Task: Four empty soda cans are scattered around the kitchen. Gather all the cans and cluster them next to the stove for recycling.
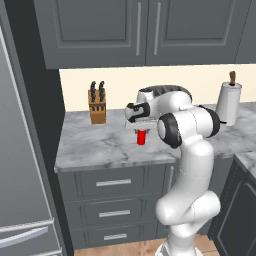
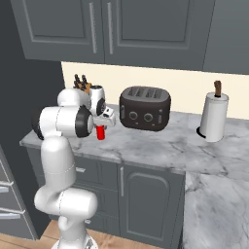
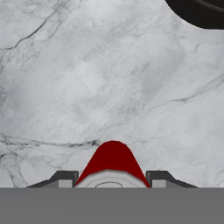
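Left base view: hand (image 1: 142, 131) clamped on red can (image 1: 142, 137) over the marble counter (image 1: 95, 147), knife block (image 1: 97, 104) at 10 o'clock.
Right base view: can (image 2: 101, 132) at 8 o'clock of toaster (image 2: 145, 108).
Hand view: fingers (image 3: 65, 178) flank the can (image 3: 112, 159).

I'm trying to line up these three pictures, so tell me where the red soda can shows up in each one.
Left base view: red soda can at centre, under the claw, on the marble counter.
Right base view: left of centre, left of the black toaster.
Hand view: bottom centre, between the claw's fingertips.
Shared landmark: the black toaster behind the can.
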